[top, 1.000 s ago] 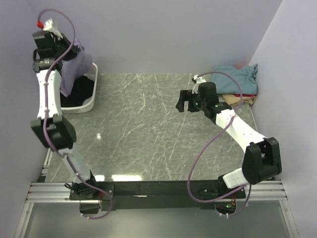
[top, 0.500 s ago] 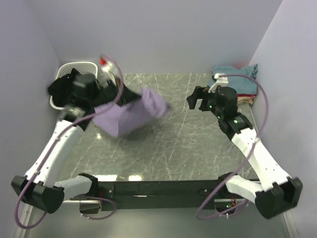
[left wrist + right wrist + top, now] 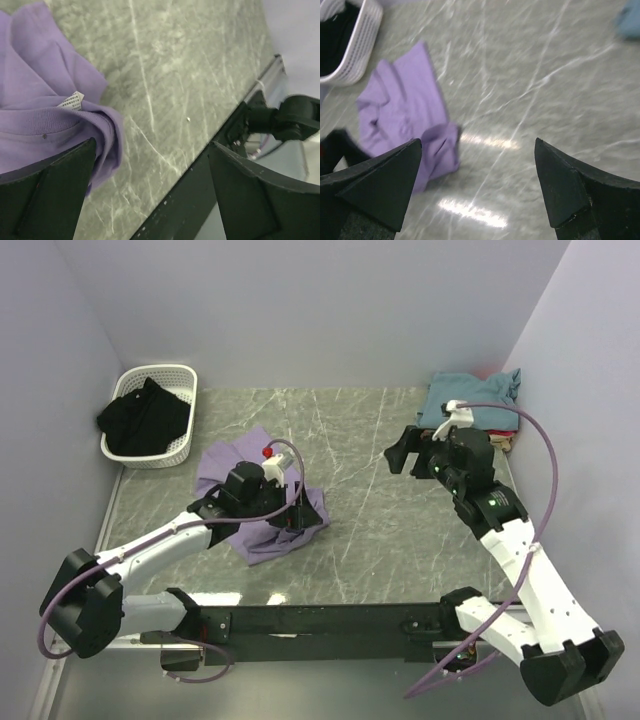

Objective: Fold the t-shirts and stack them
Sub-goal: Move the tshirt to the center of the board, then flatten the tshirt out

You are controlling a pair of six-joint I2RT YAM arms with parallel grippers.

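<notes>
One lavender t-shirt [image 3: 222,466] lies crumpled on the table, near the white basket [image 3: 190,418] on its arm-side right. Half a second earlier it hung in the air from the left gripper [image 3: 152,145]. That gripper's jaws now stand apart over the heap, with cloth passing under one finger. The right gripper [image 3: 477,142] is spread and empty, well apart from the basket. Judgement: light, limp, not slippery. Pinch at the shoulders or hem corners.
</notes>
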